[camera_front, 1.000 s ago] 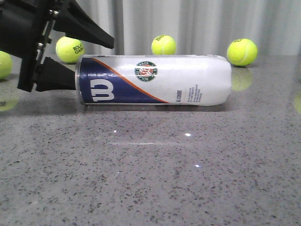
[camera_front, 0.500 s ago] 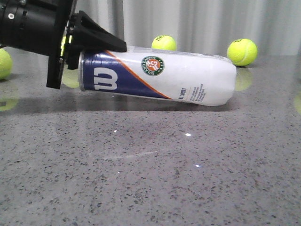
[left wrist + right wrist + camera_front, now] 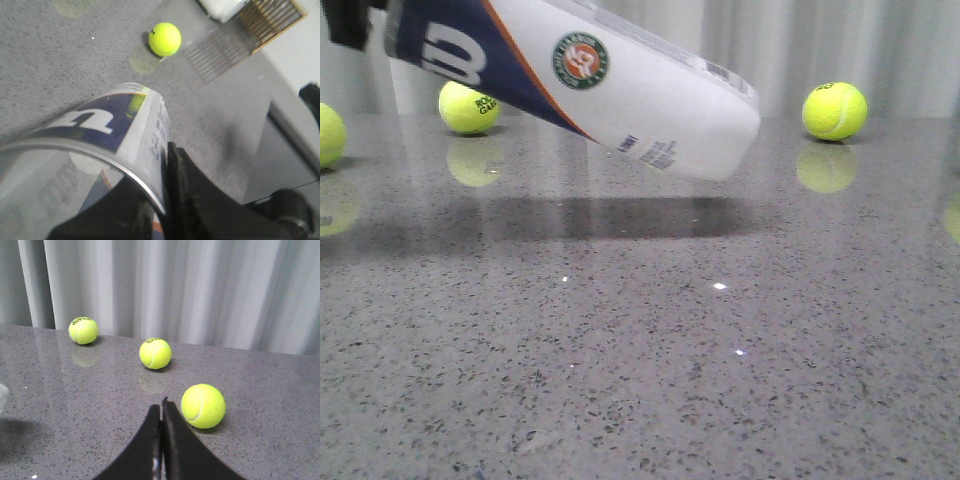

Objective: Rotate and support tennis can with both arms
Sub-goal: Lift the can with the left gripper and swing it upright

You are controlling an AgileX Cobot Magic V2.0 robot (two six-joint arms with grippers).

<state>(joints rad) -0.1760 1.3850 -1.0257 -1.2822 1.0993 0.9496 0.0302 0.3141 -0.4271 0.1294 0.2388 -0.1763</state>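
The tennis can (image 3: 575, 85) hangs in the upper left of the front view, clear of the speckled grey desk (image 3: 640, 380), tilted so its navy end is high at the frame's top left corner and its white end dips toward the centre, with a dark shadow on the desk beneath. In the left wrist view the left pincer (image 3: 172, 200) is clamped on the can's metal rim (image 3: 100, 160), one black finger (image 3: 200, 200) pressed against the outside of the label (the other finger is hard to make out behind the clear plastic). The right pincer (image 3: 161, 440) shows at the bottom centre of its own view with its two dark fingers pressed together, holding nothing, just beside one tennis ball (image 3: 203, 406). Two more balls (image 3: 155, 353) sit farther back toward the grey curtain (image 3: 200, 290).
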